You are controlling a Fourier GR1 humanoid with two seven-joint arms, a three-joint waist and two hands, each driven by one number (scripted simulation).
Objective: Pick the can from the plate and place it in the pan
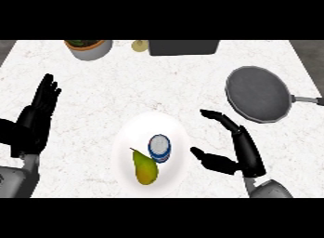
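— While the can (159, 148) sits on the white plate (145, 126) beside a pear (144, 168), where are your hands?
— Your right hand (234, 149) hovers just right of the plate, fingers spread, empty. Your left hand (29, 122) rests open. The pan (257, 94) lies apart.

The left hand (33, 118) rests open, fingers up; the right hand (234, 148) is open, thumb spread.

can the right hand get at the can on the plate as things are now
Probably yes: the right hand is open just right of the plate, and the can faces it; the pear lies on the can's far side.
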